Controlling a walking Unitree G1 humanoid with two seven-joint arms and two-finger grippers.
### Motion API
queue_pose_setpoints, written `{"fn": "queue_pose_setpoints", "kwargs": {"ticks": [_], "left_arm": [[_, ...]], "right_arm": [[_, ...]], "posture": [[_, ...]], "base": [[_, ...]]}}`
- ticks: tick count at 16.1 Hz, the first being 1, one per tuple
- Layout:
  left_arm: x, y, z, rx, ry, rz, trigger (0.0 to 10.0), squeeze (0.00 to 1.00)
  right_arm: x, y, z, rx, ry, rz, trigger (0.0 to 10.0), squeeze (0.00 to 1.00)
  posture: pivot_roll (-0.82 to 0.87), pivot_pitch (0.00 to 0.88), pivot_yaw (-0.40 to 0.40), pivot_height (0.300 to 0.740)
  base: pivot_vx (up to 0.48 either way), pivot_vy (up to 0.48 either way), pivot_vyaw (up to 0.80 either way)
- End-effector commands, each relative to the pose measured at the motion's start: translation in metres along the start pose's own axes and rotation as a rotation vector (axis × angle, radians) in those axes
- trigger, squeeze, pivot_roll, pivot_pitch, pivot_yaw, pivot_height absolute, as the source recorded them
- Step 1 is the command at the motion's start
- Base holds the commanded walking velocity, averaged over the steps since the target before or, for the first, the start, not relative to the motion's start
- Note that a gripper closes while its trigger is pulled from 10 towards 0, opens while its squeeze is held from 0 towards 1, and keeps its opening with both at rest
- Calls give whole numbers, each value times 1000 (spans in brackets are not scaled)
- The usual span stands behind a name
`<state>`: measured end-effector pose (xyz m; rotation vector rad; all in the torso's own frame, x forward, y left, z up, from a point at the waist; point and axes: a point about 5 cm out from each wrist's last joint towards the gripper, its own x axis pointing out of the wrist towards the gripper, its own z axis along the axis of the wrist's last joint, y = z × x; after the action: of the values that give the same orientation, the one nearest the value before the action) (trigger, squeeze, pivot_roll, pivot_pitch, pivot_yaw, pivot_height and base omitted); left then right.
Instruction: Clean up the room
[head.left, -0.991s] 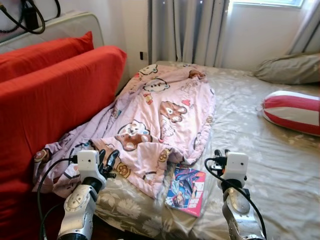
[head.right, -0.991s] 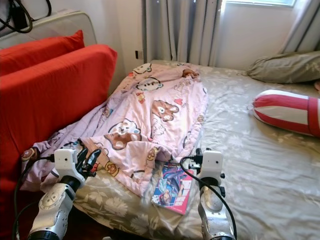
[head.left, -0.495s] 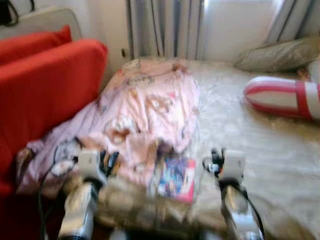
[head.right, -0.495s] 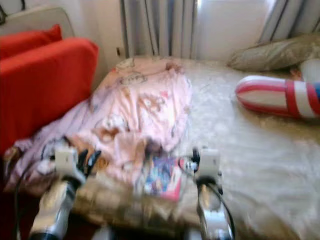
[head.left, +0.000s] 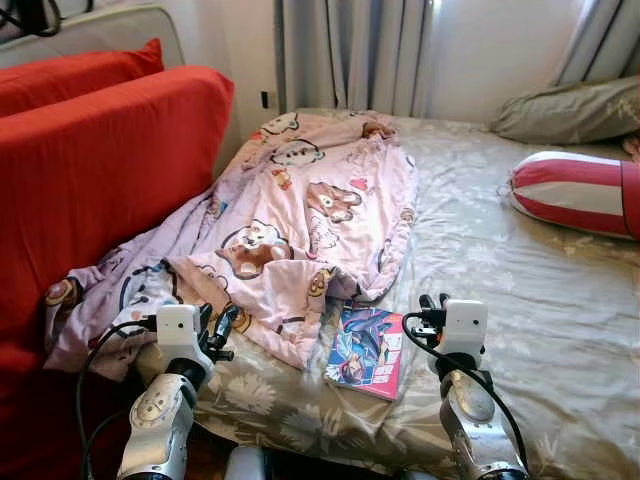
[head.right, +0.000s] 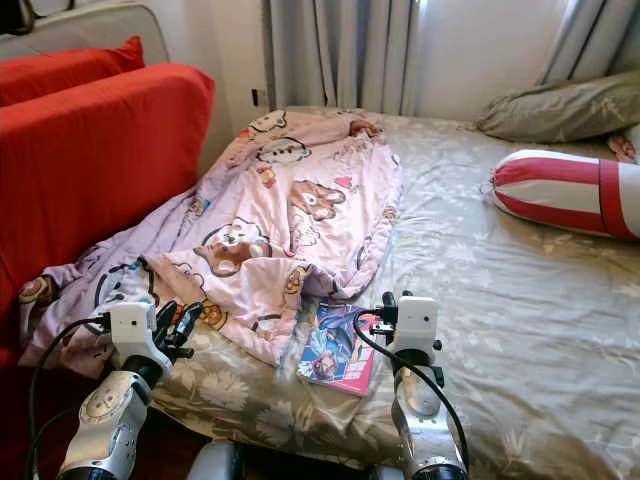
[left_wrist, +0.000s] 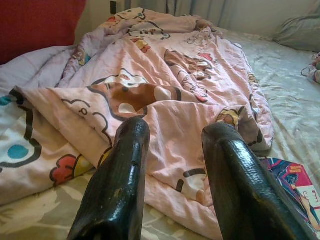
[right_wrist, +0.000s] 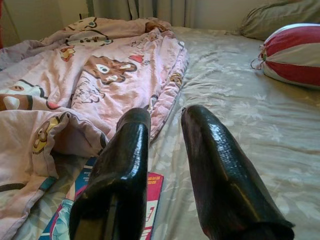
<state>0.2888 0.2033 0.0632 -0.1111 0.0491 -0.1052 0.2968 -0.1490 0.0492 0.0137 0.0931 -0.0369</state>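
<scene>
A crumpled pink blanket (head.left: 310, 220) with cartoon bears lies along the left side of the bed, its near corner folded over. A colourful book (head.left: 368, 352) lies flat at the bed's near edge, partly under the blanket's hem. My left gripper (head.left: 218, 325) hovers open at the blanket's near corner, nothing between its fingers (left_wrist: 122, 170). My right gripper (head.left: 435, 303) is open too, just right of the book and above the sheet. In the right wrist view the book (right_wrist: 150, 200) sits under the black fingers (right_wrist: 125, 155).
The bed's olive floral sheet (head.left: 520, 300) is bare on the right. A red-and-white striped bolster (head.left: 575, 192) and an olive pillow (head.left: 565, 110) lie at the far right. A red sofa (head.left: 90, 170) stands against the bed's left side. Grey curtains (head.left: 350, 55) hang behind.
The whole view has shifted and sharpened after a blurred moment, so the camera moved; the bed now sits slightly higher in view. Both grippers hold the same open pose.
</scene>
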Motion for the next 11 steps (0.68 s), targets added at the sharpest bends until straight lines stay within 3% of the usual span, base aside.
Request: {"fn": "queue_pose_setpoints", "kwargs": {"ticks": [1, 6, 11], "left_arm": [[3, -1, 4, 3, -4, -5, 10000, 0], [3, -1, 4, 3, -5, -5, 10000, 0], [3, 1, 4, 7, -2, -1, 10000, 0]], "right_arm": [[2, 2, 0, -3, 8, 9, 10000, 0], [2, 2, -3, -5, 33, 5, 10000, 0], [2, 4, -2, -1, 18, 17, 10000, 0]], "posture": [[7, 7, -7, 635], [7, 7, -6, 600], [8, 9, -6, 600]], "base": [[0, 0, 0], [0, 0, 0], [0, 0, 0]]}}
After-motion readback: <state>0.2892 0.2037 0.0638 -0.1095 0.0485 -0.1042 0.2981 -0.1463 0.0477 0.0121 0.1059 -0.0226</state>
